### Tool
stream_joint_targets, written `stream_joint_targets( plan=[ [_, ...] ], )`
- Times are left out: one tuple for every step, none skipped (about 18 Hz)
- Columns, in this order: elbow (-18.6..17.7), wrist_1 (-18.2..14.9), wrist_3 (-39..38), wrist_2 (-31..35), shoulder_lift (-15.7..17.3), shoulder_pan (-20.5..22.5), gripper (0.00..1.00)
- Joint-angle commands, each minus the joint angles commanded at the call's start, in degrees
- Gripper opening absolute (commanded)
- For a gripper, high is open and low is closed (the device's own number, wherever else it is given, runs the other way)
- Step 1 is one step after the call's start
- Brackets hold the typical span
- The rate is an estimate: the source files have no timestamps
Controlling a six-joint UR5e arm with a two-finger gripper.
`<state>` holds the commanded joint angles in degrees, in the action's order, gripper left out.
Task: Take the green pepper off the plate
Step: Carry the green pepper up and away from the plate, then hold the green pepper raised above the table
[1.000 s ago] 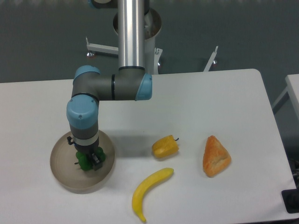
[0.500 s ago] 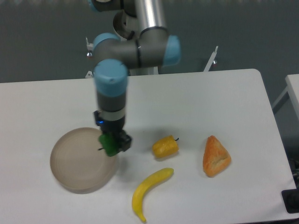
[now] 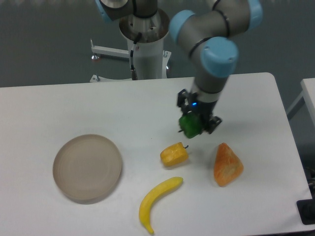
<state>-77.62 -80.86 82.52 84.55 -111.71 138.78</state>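
Observation:
The green pepper (image 3: 190, 125) is held in my gripper (image 3: 196, 123), which is shut on it in the air above the table, right of centre. It hangs just above and to the right of the yellow pepper (image 3: 173, 154). The plate (image 3: 87, 167), a round beige-grey dish, sits bare at the left front of the table, far from the gripper.
A yellow banana (image 3: 157, 197) lies at the front centre. An orange, wedge-shaped piece of bread (image 3: 227, 164) lies to the right of the yellow pepper, below the gripper. The arm's base column (image 3: 146, 46) stands at the back edge of the table.
The gripper has lifted the green pepper off the plate and carried it right across the table, past the yellow pepper. The plate is now bare.

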Motion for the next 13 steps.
stream_joint_targets(
  plan=[
    [0.27,0.26,0.44,0.09,-0.09,0.7,0.13],
    [0.45,0.35,1.75,0.09,-0.44,1.32,0.13],
    [0.45,0.26,3.85,0.35,-0.53,1.5,0.14],
    [0.36,-0.09,6.14,1.05,-0.44,1.67,0.14],
    [0.45,-0.09,6.42,0.71,-0.62,1.76,0.13],
    [0.8,-0.09,6.51,0.79,-1.23,1.76,0.13],
    [1.67,-0.18,6.51,0.97,-2.02,1.67,0.13],
    [1.76,-0.18,6.51,1.06,-2.11,1.67,0.13],
    [1.77,-0.26,6.51,1.15,-2.11,1.67,0.13],
    [1.77,-0.44,6.51,1.15,-2.02,1.85,0.13],
    [1.85,-0.53,6.6,1.15,-2.02,2.11,0.13],
    [1.85,-0.62,6.6,1.15,-1.94,2.2,0.13],
    [1.77,-0.7,6.6,1.15,-1.94,2.2,0.13]
  ],
)
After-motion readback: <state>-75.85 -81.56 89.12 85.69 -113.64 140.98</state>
